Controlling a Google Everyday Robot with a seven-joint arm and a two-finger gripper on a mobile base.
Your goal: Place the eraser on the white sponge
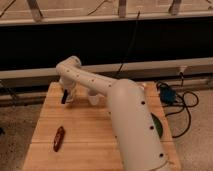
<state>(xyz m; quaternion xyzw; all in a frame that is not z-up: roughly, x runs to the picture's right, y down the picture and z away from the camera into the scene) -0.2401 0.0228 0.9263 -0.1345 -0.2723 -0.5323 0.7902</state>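
Observation:
The white sponge (93,97) is a small white lump on the wooden table (90,140), at the back, just under the white arm. My gripper (64,98) is white and hangs low over the table's back left part, a short way left of the sponge. A small dark piece shows at its tip, and I cannot tell whether it is the eraser. A red-brown oblong thing (59,138) lies on the table at the front left, apart from the gripper.
The thick white arm (130,120) crosses the right half of the table. A green thing (156,125) sits at the table's right edge. A blue box with black cables (170,95) lies on the floor to the right. A dark wall runs behind.

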